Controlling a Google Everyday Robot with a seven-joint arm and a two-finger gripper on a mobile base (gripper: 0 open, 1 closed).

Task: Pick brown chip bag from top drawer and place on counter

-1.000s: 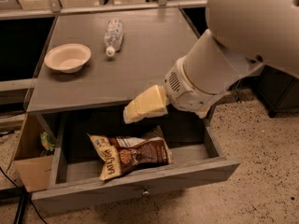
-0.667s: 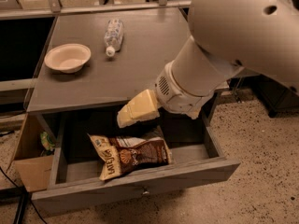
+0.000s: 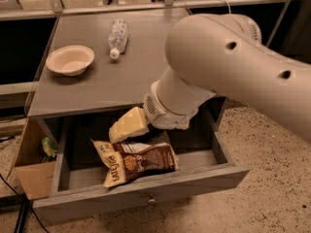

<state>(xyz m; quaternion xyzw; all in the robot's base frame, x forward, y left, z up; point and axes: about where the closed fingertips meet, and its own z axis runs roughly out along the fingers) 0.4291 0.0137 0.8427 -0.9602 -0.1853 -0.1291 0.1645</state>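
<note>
Nearest the camera is the flat front panel of the top drawer (image 3: 204, 178), pulled out wide, with a small metal knob (image 3: 151, 198) on its face and speckled floor (image 3: 272, 203) under it. Inside, the brown chip bag (image 3: 138, 161) lies flat on the drawer's bottom, slanted, its cream lower-left end with the lettering close against the front wall and its dark-brown body reaching right toward the middle of the drawer. Just above the bag's upper-left end the cream-coloured gripper (image 3: 121, 130) hangs inside the drawer opening, pointing down and to the left, just below the front edge of the counter (image 3: 136, 72). Whether it touches the bag cannot be told, but it is set wide, though it shows as one pale wedge. It holds nothing that can be seen. Left of the drawer stands a tan cardboard box (image 3: 29, 176) with a small green packet (image 3: 47, 147) in it. The thick white arm (image 3: 233, 67) comes in from the right, over the counter's right side. Farther back on the counter a pale bowl (image 3: 70, 59) sits upright at the left, and beyond it a clear plastic bottle (image 3: 118, 37) lies on its side, well apart from the bowl.
</note>
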